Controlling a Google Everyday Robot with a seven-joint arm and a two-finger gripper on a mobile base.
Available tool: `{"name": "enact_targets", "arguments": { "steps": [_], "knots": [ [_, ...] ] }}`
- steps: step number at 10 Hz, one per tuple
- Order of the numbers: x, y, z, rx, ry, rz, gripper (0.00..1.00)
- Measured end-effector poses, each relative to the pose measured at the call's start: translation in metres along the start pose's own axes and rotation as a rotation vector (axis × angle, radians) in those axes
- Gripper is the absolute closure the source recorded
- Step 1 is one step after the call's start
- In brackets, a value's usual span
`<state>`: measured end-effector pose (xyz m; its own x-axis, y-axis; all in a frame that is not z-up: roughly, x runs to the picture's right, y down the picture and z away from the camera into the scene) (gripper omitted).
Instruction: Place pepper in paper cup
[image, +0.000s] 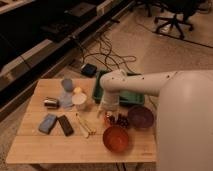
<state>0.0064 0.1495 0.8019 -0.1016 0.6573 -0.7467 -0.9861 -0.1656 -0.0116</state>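
My gripper (106, 113) hangs at the end of the white arm, pointing down at the table's middle, open. Its tip is right over the small red-orange pepper (108, 119), which lies on the wood beside a dark grape cluster (121, 120). I cannot tell whether the gripper touches the pepper. The off-white paper cup (79, 99) stands upright to the left of the gripper, about a hand's width away.
A green tray (131, 98) sits behind the arm. A purple bowl (141, 116) and an orange-red bowl (116, 138) are at the right and front. A grey-blue cup (67, 84), metal can (51, 102), blue sponge (48, 123), dark block (65, 125) and pale sticks (85, 125) lie left.
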Motion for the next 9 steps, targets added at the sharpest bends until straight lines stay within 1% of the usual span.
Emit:
{"name": "enact_targets", "arguments": {
  "steps": [3, 7, 8, 9],
  "knots": [
    [0.001, 0.011, 0.004, 0.005, 0.012, -0.021, 0.35],
    [0.008, 0.031, 0.017, 0.032, 0.038, -0.054, 0.35],
    [0.011, 0.034, 0.019, 0.034, 0.039, -0.056, 0.35],
    [0.014, 0.035, 0.022, 0.044, 0.04, -0.056, 0.35]
  ]
}}
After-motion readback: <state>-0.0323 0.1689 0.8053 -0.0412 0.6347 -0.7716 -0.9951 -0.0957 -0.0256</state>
